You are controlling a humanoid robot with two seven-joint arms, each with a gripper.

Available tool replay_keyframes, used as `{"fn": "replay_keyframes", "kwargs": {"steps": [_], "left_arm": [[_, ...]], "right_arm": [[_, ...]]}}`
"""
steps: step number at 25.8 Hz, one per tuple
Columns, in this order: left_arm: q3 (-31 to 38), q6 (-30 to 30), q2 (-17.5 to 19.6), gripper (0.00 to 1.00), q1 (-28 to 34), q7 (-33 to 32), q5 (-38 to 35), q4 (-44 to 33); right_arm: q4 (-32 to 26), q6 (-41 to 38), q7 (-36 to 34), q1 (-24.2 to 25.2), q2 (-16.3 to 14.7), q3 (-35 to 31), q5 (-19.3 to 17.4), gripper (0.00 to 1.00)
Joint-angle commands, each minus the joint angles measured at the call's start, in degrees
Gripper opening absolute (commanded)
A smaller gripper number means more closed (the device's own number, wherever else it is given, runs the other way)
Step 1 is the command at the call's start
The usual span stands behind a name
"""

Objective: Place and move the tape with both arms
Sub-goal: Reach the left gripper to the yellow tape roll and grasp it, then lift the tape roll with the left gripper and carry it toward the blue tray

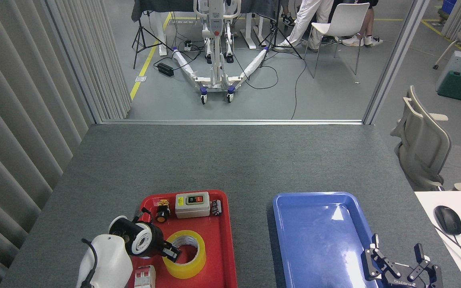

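Early in the task, by the look of things; tape [184,253] lying flat in the near half of the red tray [225,240], near of the switch box [192,204] and push button [160,215], not yet lifted; left gripper [171,252] down at the roll's left wall, one finger seemingly inside the core and one outside, closing narrow on the wall, though firm grip or not cannot be told; right gripper [399,265] spread wide and empty over the near right corner of the blue tray [318,240]; blue tray bare; lift, carry across and any handover to the right side all left to do.
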Motion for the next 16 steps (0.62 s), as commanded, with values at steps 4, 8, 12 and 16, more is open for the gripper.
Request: {"fn": "replay_keyframes", "kwargs": {"steps": [4,8,12,16], "left_arm": [[2.2,-22.0,-0.3,0.00,-2.5,0.8,0.8,0.0],[8.3,-23.1,-2.8,0.00,-2.6,3.4,6.1,-1.4],[13.1,-23.1,-4.2,0.00,-3.6,3.6,28.4,-0.2],[11.2,-23.1,-8.7,0.00,-3.2,3.5,53.1,7.2]], "right_arm": [[0.0,0.0,0.2,0.0,0.1,0.0,0.0,1.00],[0.0,0.1,0.2,0.0,0.1,0.0,0.0,1.00],[0.0,0.1,0.2,0.0,0.1,0.0,0.0,1.00],[0.0,0.1,0.3,0.1,0.2,0.0,0.0,1.00]]}}
